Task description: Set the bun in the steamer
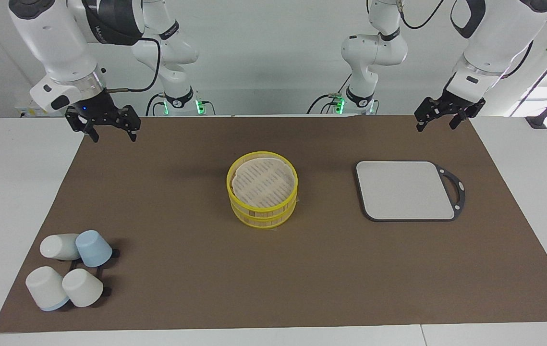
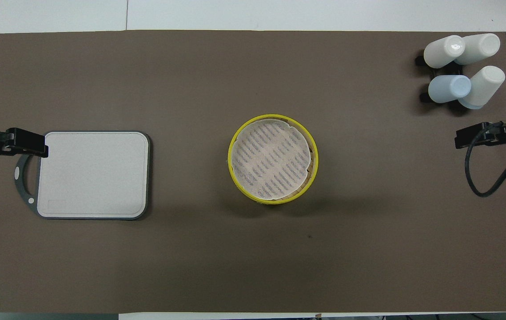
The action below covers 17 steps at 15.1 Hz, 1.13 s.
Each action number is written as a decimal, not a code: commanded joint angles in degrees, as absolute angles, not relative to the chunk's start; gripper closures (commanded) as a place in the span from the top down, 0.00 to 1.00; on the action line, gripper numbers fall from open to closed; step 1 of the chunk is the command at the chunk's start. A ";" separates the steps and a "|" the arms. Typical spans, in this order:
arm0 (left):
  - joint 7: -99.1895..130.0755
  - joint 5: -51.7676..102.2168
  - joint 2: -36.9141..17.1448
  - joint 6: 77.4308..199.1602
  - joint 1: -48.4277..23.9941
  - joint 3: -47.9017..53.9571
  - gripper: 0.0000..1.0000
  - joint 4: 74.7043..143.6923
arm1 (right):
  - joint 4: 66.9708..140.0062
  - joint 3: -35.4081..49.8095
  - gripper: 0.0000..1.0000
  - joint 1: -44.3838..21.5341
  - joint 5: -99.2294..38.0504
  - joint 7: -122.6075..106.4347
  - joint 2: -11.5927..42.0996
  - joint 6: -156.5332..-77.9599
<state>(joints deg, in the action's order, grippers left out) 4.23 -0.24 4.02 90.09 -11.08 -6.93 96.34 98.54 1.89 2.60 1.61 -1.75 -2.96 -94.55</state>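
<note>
The steamer (image 1: 262, 189) stands in the middle of the brown mat, a round two-tier basket with yellow rims and a whitish liner in its top tier; it also shows in the overhead view (image 2: 273, 158). Nothing lies on the liner. No bun is in view. My right gripper (image 1: 112, 136) hangs open and empty over the mat's edge at the right arm's end; it shows in the overhead view (image 2: 475, 135) too. My left gripper (image 1: 437, 125) hangs open and empty over the mat's edge at the left arm's end, and its tip shows in the overhead view (image 2: 28, 143).
A flat grey board with a black handle (image 1: 405, 190) lies toward the left arm's end, level with the steamer. Several white and blue cups (image 1: 69, 269) lie on a black rack at the right arm's end, farther from the robots. White table borders the mat.
</note>
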 commanded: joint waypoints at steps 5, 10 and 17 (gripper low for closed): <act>4.31 -1.14 4.66 90.70 -11.95 -7.47 1.00 96.59 | 97.29 2.46 1.00 3.69 -1.31 0.87 -2.37 -94.13; 4.31 -1.14 4.57 90.70 -11.95 -7.47 1.00 96.59 | 97.56 2.37 1.00 3.43 -1.23 1.05 -2.55 -93.60; 4.31 -1.14 4.66 90.79 -11.95 -7.47 1.00 96.50 | 98.17 2.37 1.00 3.34 -1.06 1.05 -2.90 -93.43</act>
<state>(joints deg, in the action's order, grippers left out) 4.23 -0.24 4.02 90.26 -11.08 -6.93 96.34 98.26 1.85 2.68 -0.31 0.38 -2.95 -94.23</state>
